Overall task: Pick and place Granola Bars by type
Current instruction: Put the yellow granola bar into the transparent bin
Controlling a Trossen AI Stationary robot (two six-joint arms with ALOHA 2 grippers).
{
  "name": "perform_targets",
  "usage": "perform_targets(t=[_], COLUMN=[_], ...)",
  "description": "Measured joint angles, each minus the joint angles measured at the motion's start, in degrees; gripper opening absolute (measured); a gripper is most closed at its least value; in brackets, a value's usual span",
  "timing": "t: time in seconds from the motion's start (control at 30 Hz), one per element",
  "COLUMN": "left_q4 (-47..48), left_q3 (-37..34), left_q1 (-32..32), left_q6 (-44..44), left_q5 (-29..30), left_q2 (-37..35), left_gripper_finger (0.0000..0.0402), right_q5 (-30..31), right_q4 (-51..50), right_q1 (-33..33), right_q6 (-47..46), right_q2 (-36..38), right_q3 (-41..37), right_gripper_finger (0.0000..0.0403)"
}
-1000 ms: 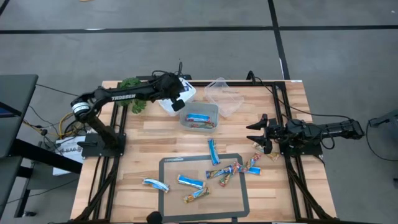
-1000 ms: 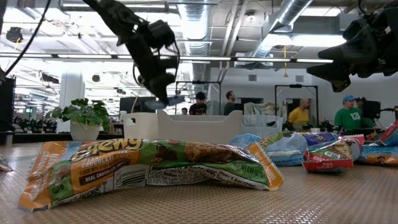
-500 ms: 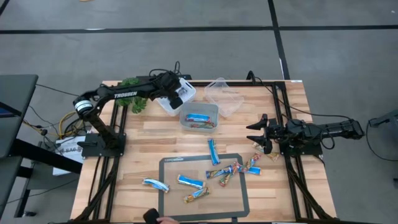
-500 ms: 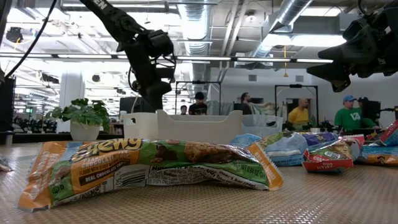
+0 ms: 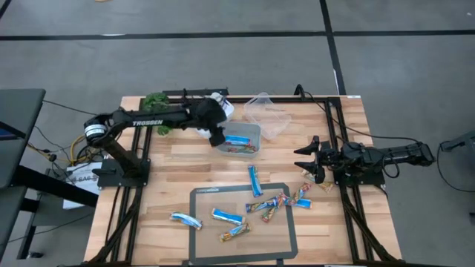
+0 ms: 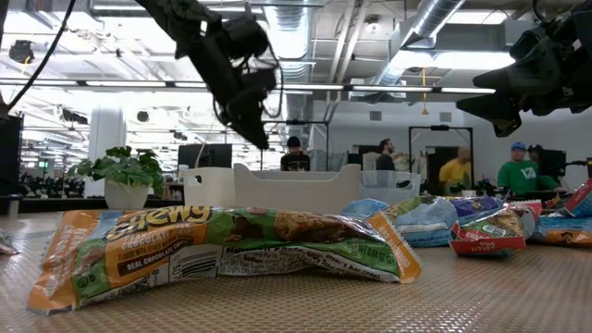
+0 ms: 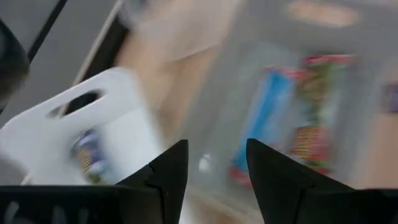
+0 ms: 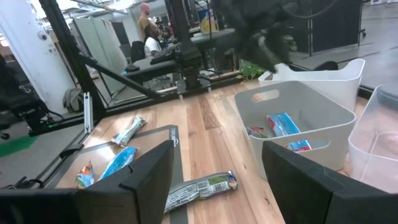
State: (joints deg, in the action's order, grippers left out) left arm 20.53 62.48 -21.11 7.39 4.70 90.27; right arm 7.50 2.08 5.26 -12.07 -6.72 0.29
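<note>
Left gripper [image 5: 217, 136] swung from white tub [image 5: 223, 108] to grey bin [image 5: 239, 140] edge; fingers apart, empty.

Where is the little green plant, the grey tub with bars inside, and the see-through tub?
green plant [image 5: 157, 104]: high view, on its leaves.
grey tub [image 5: 256, 130]: high view, on its right rim.
clear tub [image 5: 269, 115]: high view, on its bare floor.

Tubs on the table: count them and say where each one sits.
3. A white tub at the far edge, partly under the left arm; a grey tub holding bars, beside the left claw; a clear tub toward the right arm's side.
</note>
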Motion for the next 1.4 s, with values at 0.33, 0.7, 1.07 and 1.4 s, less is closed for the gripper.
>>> perform_targets(t=[0.33, 0.7, 1.07, 1.4], left_q4=[-2.0, 2.0, 3.6, -4.0], left_q3=[0.0, 0.0, 0.0, 0.0], left_q1=[16.4, 35.5, 49.7, 47.3], left_q6=[-1.5, -3.5, -8.7, -10.9], left_q5=[-4.5, -5.9, -5.4, 3.8], left_q2=[-1.7, -1.6, -1.6, 5.3], left_gripper_finger=[0.0156, 0.0155, 0.0155, 0.0155], right_q5=[0.0, 0.0, 0.0, 0.0], right_q4=[0.0, 0.0, 0.0, -0.1], right_q1=[0.0, 0.0, 0.0, 0.0], right_q6=[0.0, 0.0, 0.0, 0.0], right_q2=[0.0, 0.0, 0.0, 0.0], right_q3=[0.0, 0.0, 0.0, 0.0], right_gripper_finger=[0.024, 0.024, 0.024, 0.024])
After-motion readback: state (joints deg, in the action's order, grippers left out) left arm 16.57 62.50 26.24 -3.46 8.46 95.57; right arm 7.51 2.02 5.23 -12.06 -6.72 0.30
